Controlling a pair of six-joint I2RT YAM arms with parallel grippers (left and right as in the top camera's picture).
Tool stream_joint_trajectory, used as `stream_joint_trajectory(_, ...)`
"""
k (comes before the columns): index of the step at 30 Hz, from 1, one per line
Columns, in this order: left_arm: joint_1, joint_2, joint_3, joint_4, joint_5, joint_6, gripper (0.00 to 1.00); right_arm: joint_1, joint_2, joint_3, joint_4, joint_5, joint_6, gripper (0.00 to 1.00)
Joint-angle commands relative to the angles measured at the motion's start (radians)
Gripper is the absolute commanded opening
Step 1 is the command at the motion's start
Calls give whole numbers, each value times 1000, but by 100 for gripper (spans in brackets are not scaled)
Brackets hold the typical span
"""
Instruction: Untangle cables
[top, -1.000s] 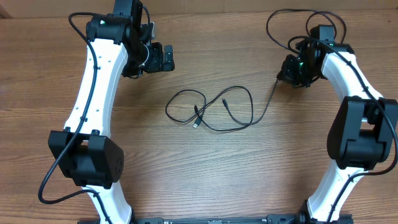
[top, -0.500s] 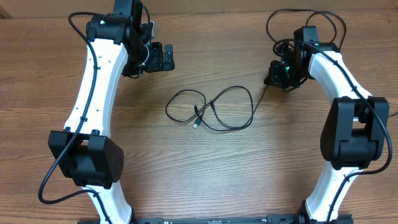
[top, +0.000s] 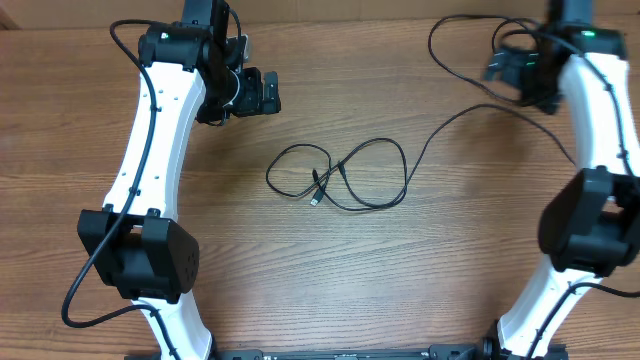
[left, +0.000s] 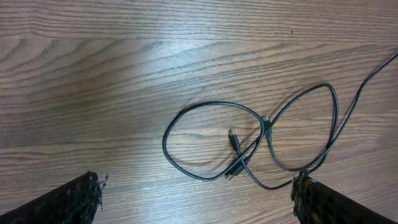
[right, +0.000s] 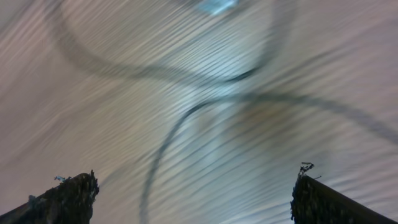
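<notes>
We judge the untangling to be only partly done: the cables (top: 338, 170) lie in the middle of the surface (top: 330, 290) as a figure-of-eight of crossing loops, with one long tail (top: 445, 125) running off toward the far right. Neither arm holds anything. The left pincer (top: 258, 93) hangs beyond the knot on its far-left side, apart from it and spread wide. The right pincer (top: 510, 70) sits at the far right corner, also released, with nothing between its fingers. The next move, as we see it, calls for one pincer to come down on a strand or plug near the crossing and draw it back through its loop. The other would pin the rest so the whole bundle does not slide along. The overhead view gives us both arms and the full run of the tail, though not where it ends beneath the right arm. The left wrist view shows what the overhead blurs: the three plug ends (left: 233, 140) lying in and around the loops and the strands stacked at the crossing. The right wrist view is smeared, showing only dark cord streaks on wood grain, a bright patch at the top edge and its own widely parted fingertips (right: 74, 190).
</notes>
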Motion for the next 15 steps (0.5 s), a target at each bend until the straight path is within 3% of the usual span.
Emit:
stream_joint_trajectory(1,-8,5,6,1,1,-15,99,-121,-15,10,29,123,84,100)
stream_joint_trajectory(9,-8,5,6,4,1,-15,100,-372,-8,-44,100,130,83,100)
stream_joint_trajectory(15,-9,5,6,5,2,-16,100,-474,-8,-106,142,129,82,96)
